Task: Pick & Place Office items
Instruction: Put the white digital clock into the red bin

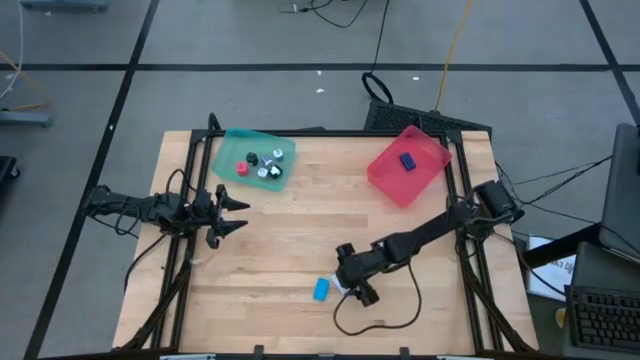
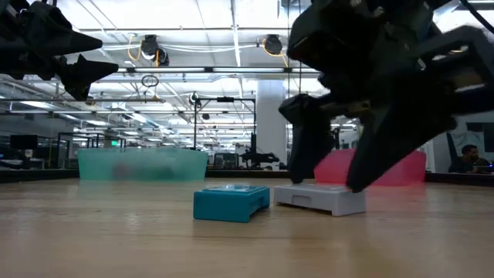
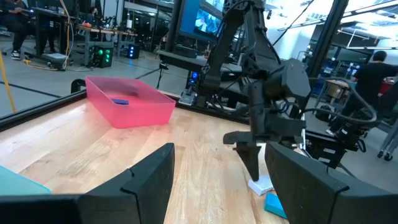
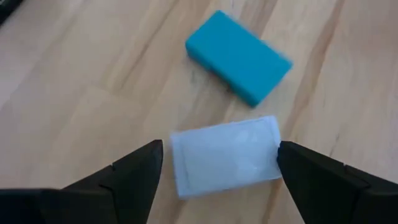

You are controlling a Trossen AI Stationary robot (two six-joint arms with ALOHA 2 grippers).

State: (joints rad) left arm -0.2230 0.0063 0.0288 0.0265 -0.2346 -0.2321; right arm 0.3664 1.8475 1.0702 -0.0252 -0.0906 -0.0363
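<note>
A white block (image 4: pixel 225 155) lies flat on the wooden table near its front edge, and a bright blue block (image 4: pixel 239 56) lies flat close beside it. My right gripper (image 4: pixel 217 171) is open and slants down over the white block (image 2: pixel 320 198), one finger on either side of it; no touch shows. In the high view the gripper (image 1: pixel 352 285) covers most of the white block, with the blue block (image 1: pixel 321 289) just to its left. My left gripper (image 1: pixel 235 212) waits open at the table's left side.
A teal tray (image 1: pixel 252 158) at the far left holds several small blocks, among them a red one (image 1: pixel 242 168). A red tray (image 1: pixel 408 164) at the far right holds a dark blue block (image 1: pixel 407 160). Bare wood lies between the trays and the two near blocks.
</note>
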